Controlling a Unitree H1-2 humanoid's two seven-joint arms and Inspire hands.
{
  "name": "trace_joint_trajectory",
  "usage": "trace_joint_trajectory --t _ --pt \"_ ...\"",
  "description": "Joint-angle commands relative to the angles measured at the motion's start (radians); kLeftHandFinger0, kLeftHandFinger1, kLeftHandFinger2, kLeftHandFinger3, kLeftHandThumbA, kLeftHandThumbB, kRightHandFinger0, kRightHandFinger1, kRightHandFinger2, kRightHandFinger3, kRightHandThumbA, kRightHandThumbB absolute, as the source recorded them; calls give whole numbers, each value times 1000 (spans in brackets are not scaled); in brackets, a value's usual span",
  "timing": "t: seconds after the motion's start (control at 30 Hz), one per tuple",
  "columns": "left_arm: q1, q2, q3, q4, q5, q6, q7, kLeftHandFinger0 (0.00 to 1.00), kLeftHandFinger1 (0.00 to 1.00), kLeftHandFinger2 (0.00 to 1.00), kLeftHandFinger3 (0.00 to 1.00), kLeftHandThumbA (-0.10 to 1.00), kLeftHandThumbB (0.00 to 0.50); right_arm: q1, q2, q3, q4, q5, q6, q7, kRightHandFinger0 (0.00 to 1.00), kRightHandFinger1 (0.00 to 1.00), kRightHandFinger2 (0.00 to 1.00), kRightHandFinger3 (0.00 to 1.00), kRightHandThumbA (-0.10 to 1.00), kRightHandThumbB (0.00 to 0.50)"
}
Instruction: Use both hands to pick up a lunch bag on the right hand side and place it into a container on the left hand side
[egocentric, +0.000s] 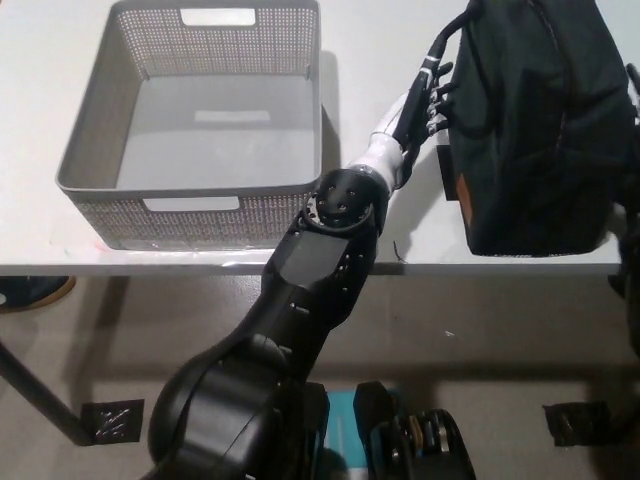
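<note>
A dark green lunch bag (540, 120) stands upright on the white table (380, 40) at the right, its handle loop at the top left. My left hand (420, 105) is open and lies flat along the bag's left side, just under the handle, touching it or very nearly so. My left arm reaches up to it from the lower middle of the picture. Of my black right arm (628, 240) only a dark sliver shows at the picture's right edge, beside the bag's lower right corner. Its hand is hidden. The grey mesh basket (190, 187) stands at the left with nothing in it.
The table's front edge (200, 262) runs just below the basket and the bag. A gap of bare tabletop separates the basket from the bag. Below are the floor, a table leg and black tape marks.
</note>
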Motion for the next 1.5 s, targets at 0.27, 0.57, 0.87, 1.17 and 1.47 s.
trace_joint_trajectory --t 0.27,0.57,0.87,1.17,1.47 --pt "-125 -7 -40 105 40 -31 64 1000 1000 1000 1000 1000 465 -143 58 -12 166 22 -97 79 1000 1000 1000 1000 1000 229" --pt "-121 -27 -175 163 145 -36 49 1000 1000 1000 1000 1000 365 -115 147 19 87 -21 -130 -15 1000 1000 1000 1000 1000 201" --pt "-129 -71 -261 160 168 7 28 1000 1000 1000 1000 1000 307 -17 211 84 -157 -43 -42 -90 1000 1000 1000 1000 1000 144" --pt "-129 -102 -273 164 153 -35 -43 1000 1000 1000 1000 1000 333 68 213 85 -344 -81 10 -226 1000 1000 1000 1000 1000 142" --pt "-171 -120 -255 143 129 -15 -112 1000 1000 1000 1000 1000 337 106 215 82 -530 -145 35 -372 1000 1000 1000 1000 1000 80"
